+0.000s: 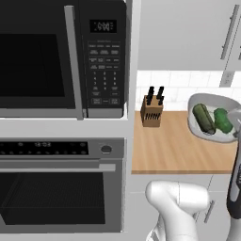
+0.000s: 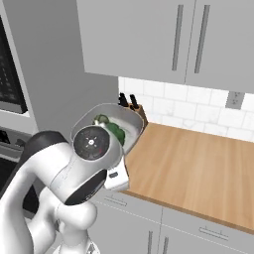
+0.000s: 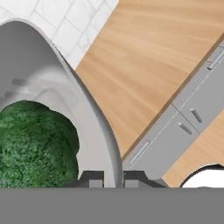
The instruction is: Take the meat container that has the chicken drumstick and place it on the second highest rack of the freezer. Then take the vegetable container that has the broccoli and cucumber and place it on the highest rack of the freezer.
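My gripper [image 3: 114, 180] is shut on the rim of the vegetable container [image 3: 43, 74], a pale rounded bowl, and holds it tilted in the air over the wooden counter [image 1: 174, 150]. In the left base view the vegetable container [image 1: 212, 101] shows the dark green cucumber [image 1: 203, 117] beside the bright green broccoli [image 1: 222, 120]. Close up, the broccoli [image 3: 35, 144] lies just inside the rim by my fingers. From the right, the vegetable container [image 2: 130, 119] sits partly behind my own wrist. The meat container, the chicken drumstick and the freezer are out of view.
A knife block [image 1: 151, 112] stands at the counter's back left. A microwave [image 1: 61, 56] sits over a black oven [image 1: 61, 188] to the left. Grey wall cabinets [image 2: 163, 39] hang above the counter and drawers [image 3: 175, 131] run below it.
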Available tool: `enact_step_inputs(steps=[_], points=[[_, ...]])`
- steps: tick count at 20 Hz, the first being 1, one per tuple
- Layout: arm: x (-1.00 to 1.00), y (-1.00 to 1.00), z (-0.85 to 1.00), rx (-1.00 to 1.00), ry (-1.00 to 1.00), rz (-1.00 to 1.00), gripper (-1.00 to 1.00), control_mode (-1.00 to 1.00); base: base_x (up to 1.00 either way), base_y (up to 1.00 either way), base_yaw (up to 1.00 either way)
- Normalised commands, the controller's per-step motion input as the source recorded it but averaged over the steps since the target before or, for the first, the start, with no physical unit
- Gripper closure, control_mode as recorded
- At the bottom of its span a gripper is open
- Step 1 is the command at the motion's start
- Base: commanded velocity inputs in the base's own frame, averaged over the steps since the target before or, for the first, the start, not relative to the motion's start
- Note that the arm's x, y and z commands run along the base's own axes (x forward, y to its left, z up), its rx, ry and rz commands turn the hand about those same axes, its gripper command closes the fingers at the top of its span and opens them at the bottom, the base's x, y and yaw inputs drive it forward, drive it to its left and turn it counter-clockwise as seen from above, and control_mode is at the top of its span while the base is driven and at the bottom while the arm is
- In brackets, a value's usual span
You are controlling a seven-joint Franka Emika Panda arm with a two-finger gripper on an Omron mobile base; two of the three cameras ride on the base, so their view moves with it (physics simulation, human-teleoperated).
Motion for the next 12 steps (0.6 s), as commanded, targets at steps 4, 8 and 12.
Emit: enact_step_inputs(steps=[4, 8, 12], points=[[0.0, 0.14, 0.05, 0.0, 0.05, 0.0, 1.0, -1.0, 0.0, 0.0, 0.0], [0.0, 0.0, 0.0, 0.0, 0.0, 0.0, 1.0, -1.0, 0.0, 0.0, 0.0], [-0.05, 0.0, 0.0, 0.0, -0.02, 0.0, 1.0, 1.0, -0.26, 0.0, 0.06]])
